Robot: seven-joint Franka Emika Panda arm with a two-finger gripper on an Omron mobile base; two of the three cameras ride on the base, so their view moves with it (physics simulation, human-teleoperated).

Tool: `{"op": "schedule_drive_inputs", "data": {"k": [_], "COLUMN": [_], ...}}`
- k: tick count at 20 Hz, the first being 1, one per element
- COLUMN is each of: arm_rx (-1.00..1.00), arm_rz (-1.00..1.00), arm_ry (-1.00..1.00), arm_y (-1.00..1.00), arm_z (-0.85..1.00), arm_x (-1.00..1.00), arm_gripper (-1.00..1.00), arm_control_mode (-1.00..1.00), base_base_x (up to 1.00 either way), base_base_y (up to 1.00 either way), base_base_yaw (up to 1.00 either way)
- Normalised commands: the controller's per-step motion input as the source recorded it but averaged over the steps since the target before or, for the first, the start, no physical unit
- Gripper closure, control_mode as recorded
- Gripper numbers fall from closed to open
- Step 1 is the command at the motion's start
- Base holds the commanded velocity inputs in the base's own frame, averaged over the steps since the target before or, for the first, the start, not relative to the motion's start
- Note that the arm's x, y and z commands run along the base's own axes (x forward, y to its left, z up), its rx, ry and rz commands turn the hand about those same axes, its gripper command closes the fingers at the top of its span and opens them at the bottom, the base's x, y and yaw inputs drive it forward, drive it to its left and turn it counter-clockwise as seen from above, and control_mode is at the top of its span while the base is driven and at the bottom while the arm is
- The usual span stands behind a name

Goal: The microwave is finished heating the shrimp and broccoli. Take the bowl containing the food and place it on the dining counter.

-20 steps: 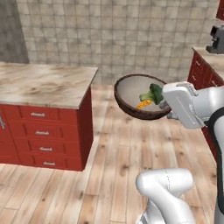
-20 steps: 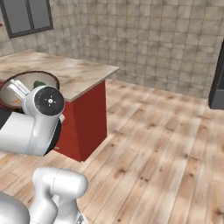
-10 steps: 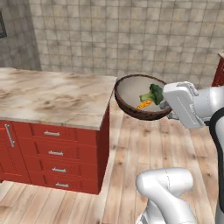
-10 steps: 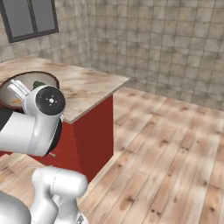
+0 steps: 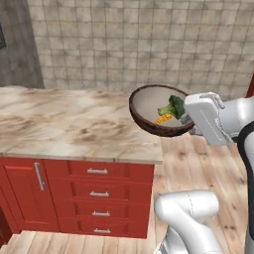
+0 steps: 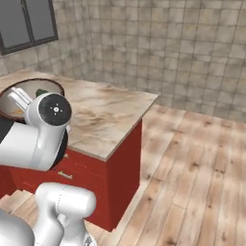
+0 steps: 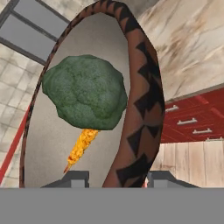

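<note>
The fingers (image 7: 117,180) pinch the rim of the bowl (image 7: 135,100), one tip inside the rim and one outside, at 6 o'clock in the hand view. In the left base view the bowl (image 5: 159,111) is held in the air, tilted so its greyish inside faces the camera, with the hand at its 3 o'clock side. In the right base view only a part of the bowl (image 6: 19,93) shows, behind the arm's round white joint.

Inside the bowl lie the broccoli (image 7: 85,92) and the shrimp (image 7: 81,146), the shrimp just below the floret and touching it in the hand view. In the left base view the broccoli (image 5: 171,107) sits at the bowl's 3 o'clock side, with the shrimp (image 5: 163,119) just under it.

The bowl hangs in front of the desk (image 5: 59,124), short of its marbled beige top and not touching it. Red drawers (image 5: 99,193) with silver bar handles run under the top. The floor (image 6: 192,178) is light wood planks, and the wall (image 5: 139,44) behind is grey-beige tile. A dark-framed window (image 6: 26,21) sits at 10 o'clock in the right base view.
</note>
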Motion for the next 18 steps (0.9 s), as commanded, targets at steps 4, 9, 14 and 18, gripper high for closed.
{"op": "schedule_drive_inputs", "data": {"k": [4,9,14,18], "arm_rx": [0.0,0.0,0.0,0.0], "arm_rz": [0.0,0.0,0.0,0.0], "arm_ry": [0.0,0.0,0.0,0.0], "arm_y": [0.0,0.0,0.0,0.0], "arm_z": [0.0,0.0,0.0,0.0], "arm_x": [0.0,0.0,0.0,0.0], "arm_gripper": [1.0,1.0,1.0,1.0], "arm_control_mode": [1.0,1.0,1.0,1.0], "base_base_x": [0.42,0.2,0.26,0.51], "base_base_y": [1.0,1.0,0.77,0.27], "base_base_yaw": [-0.46,-0.49,-0.33,-0.16]}}
